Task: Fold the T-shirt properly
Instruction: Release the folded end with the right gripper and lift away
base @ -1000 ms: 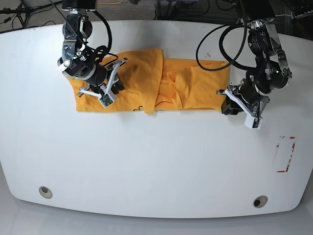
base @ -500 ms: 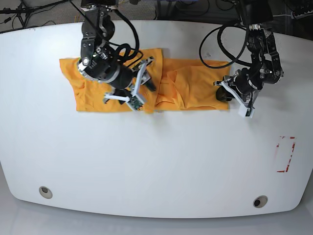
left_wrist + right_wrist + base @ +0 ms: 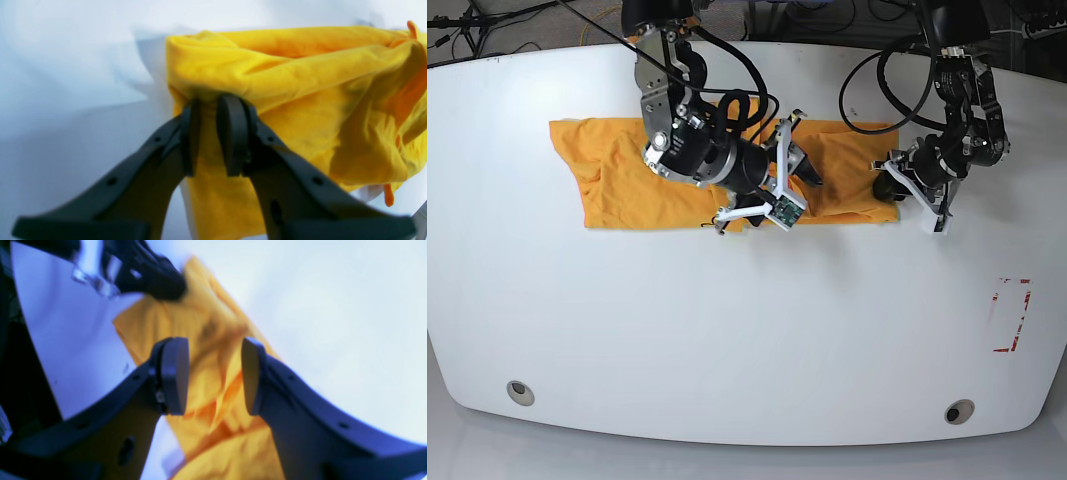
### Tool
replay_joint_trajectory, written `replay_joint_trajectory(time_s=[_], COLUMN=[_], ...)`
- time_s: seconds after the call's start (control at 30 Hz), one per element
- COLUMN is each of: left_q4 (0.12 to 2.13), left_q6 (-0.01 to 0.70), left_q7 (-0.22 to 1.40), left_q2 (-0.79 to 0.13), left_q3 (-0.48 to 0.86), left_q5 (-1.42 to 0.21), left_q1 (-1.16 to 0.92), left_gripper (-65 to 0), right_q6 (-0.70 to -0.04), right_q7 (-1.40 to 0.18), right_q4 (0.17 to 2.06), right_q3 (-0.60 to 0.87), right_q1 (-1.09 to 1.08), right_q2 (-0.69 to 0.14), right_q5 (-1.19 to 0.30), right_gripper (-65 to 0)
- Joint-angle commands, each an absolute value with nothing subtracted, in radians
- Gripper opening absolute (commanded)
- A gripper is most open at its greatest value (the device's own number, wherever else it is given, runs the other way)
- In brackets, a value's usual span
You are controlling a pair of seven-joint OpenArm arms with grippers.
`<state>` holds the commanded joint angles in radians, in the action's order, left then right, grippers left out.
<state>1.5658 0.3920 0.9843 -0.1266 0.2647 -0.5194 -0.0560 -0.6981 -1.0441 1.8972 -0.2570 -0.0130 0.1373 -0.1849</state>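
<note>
Currently, T-shirt (image 3: 617, 175) lies partly folded across the upper half of the base view. Left gripper (image 3: 210, 140) pinches its edge at upper right; right gripper (image 3: 215, 376), jaws open, hovers over its middle, 0 cloth between the fingers.

Soft, matt, wrinkled orange-yellow cloth T-shirt (image 3: 293, 126), smooth white tabletop (image 3: 727, 350), matt black tool fingers (image 3: 175, 376)

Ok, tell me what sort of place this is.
Probably a robotics lab or test station rather than a home: two robot arms, with the left gripper and right gripper over one T-shirt, a pale tabletop with round fittings near its front corners, and loose cables behind.
</note>
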Motion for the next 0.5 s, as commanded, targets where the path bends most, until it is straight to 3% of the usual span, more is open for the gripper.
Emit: replay_joint_trajectory(time_s=[0.5], left_q4=[1.567], left_q6=[0.392], left_q7=[0.984], left_q2=[-0.127], left_q3=[0.265], left_q5=[-0.519], left_q1=[-0.058], left_gripper=[-54.3], right_q6=[-0.698], right_q7=[-0.928], right_q4=[1.607], right_q3=[-0.389], right_q1=[-0.116], right_q2=[0.142], right_q5=[-0.185], right_gripper=[-41.1])
